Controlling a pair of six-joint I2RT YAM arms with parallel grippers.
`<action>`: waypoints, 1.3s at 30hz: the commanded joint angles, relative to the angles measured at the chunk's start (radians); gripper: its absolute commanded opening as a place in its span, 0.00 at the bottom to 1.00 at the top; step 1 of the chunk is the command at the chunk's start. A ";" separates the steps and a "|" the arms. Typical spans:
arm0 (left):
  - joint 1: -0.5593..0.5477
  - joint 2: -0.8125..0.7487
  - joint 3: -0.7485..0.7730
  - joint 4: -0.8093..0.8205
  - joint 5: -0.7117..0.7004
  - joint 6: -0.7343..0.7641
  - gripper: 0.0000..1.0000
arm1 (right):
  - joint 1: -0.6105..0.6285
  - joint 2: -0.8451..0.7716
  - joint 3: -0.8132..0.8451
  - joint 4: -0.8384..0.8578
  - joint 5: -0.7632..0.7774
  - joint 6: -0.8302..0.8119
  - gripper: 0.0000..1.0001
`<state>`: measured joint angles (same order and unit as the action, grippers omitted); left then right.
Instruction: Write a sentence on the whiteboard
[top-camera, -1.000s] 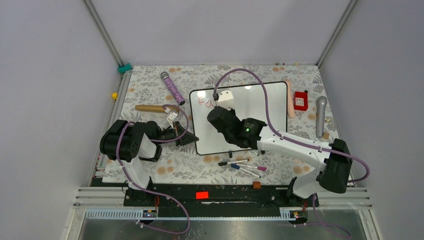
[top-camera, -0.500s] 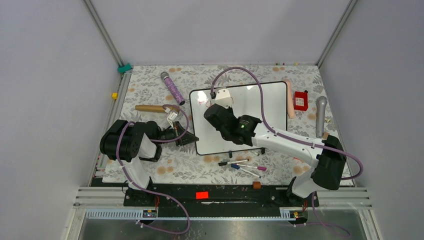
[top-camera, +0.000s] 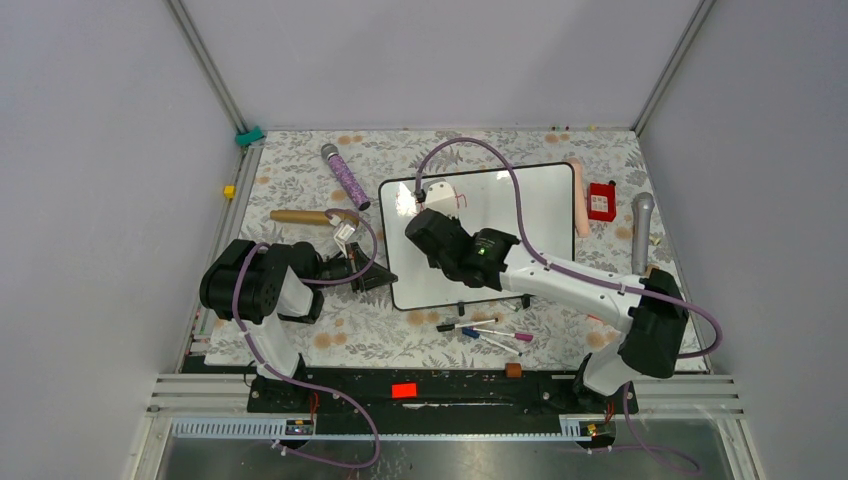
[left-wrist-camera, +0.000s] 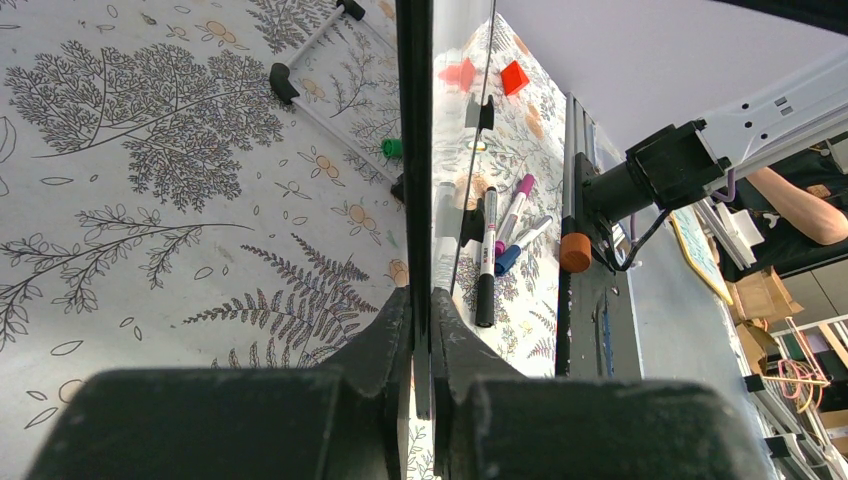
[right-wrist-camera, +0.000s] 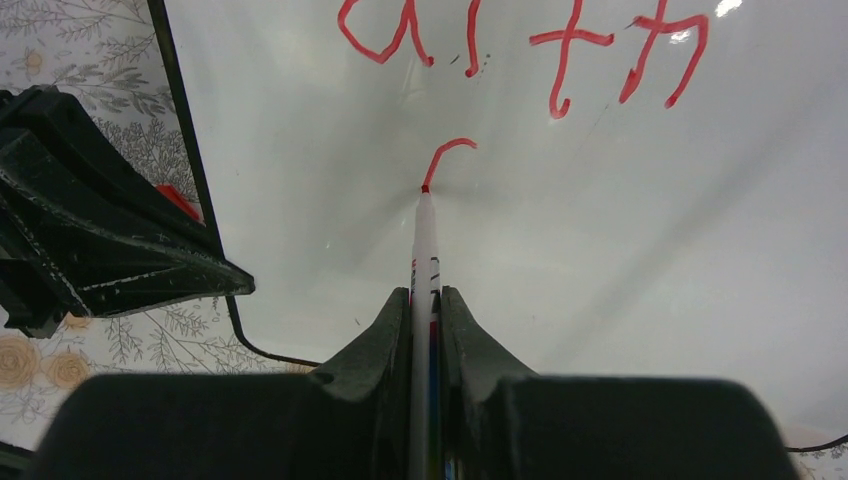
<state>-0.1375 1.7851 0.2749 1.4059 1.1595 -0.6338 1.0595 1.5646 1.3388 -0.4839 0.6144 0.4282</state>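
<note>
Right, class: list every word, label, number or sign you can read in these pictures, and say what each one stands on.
"aith": red letters on the whiteboard, right wrist view; anything before the "a" is cut off at the picture's edge.
Below it, one curved red stroke at the marker tip: no letter yet.
Print on the marker barrel: too small to read.
The red box, top view: any label too small to read.

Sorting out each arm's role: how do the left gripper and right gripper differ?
The left gripper is shut on the whiteboard's left edge; the right gripper is shut on a red marker. The left gripper sits beside the board; the right gripper is over its face, marker tip touching a short red stroke. Both have jaws closed on something thin.
</note>
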 joint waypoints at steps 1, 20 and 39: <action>-0.004 0.000 0.020 0.068 0.027 0.019 0.00 | -0.007 0.016 0.034 -0.064 -0.045 0.028 0.00; -0.003 -0.001 0.019 0.068 0.027 0.017 0.00 | -0.004 -0.037 0.055 -0.077 -0.089 0.023 0.00; -0.003 0.002 0.020 0.067 0.027 0.017 0.00 | -0.005 0.008 0.087 -0.027 -0.011 -0.009 0.00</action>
<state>-0.1375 1.7851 0.2749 1.4071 1.1618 -0.6365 1.0595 1.5463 1.3785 -0.5278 0.5411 0.4267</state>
